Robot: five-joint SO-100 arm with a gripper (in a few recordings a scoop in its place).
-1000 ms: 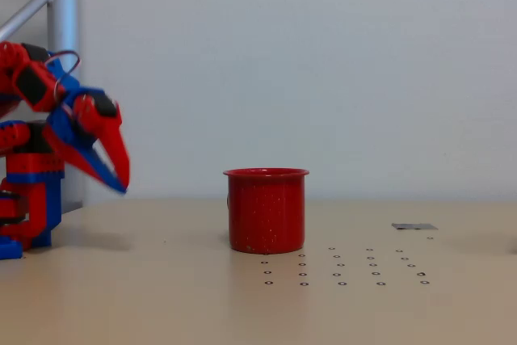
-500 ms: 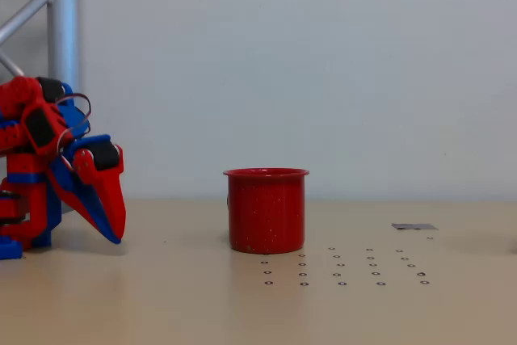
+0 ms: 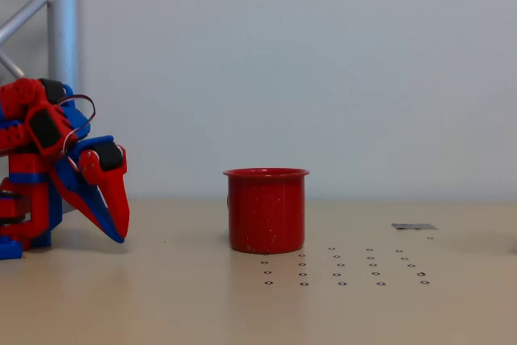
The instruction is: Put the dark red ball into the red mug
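Red mug stands mid-table, well apart from the clenched claw at left.

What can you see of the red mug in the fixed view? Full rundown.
The red mug is a bright red cylinder with fine pale speckles, enamel-like in finish, with a flared rim and no handle showing from this side. It stands upright on the beige table, near the centre of the view, just behind a grid of small dark marks. Its inside is hidden from this low angle. Nothing touches it; the gripper sits well off to its left.
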